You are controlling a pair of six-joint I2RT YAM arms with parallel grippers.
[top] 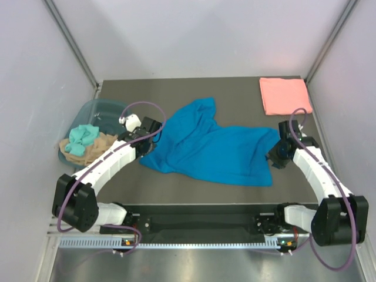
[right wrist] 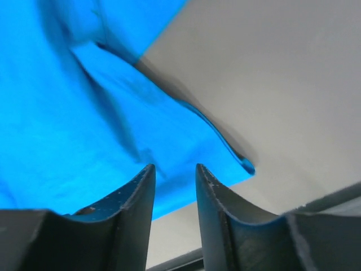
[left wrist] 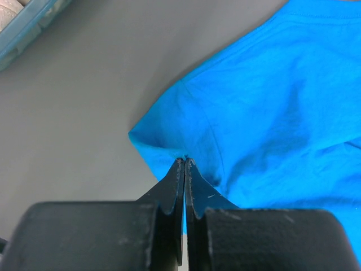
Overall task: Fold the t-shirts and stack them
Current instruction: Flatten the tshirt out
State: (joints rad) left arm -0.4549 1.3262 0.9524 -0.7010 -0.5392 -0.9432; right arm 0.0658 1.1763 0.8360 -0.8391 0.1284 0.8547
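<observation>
Filling most of the top view, the dark grey table [top: 235, 88] is carrying everything. The blue t-shirt [top: 211, 150] is lying crumpled and spread across the middle of the frame. One part is reaching up toward centre top, and the widest part is running toward the lower right, where its corner is ending close to the right arm. The translucent blue-grey tub [top: 89, 108] is sitting at the left edge of the frame, holding a teal cloth [top: 82, 136] and a tan cloth [top: 97, 148] (both are bunched up, so I cannot tell what they are). The pink t-shirt [top: 285, 96] is resting folded into a neat rectangle at the upper right, well apart from the blue one.

The left tool [left wrist: 184, 161] is reaching in from the lower left to the blue t-shirt's left edge, between the tub and the cloth. Its jaws are pressing fully together, and in the left wrist view they are pinching a puckered point of the blue edge, with a sliver of blue showing between them. The right tool [right wrist: 175, 169] is hovering over the shirt's lower-right corner with its jaws standing part-way apart and gripping nothing; blue cloth and bare table are showing through the gap.
</observation>
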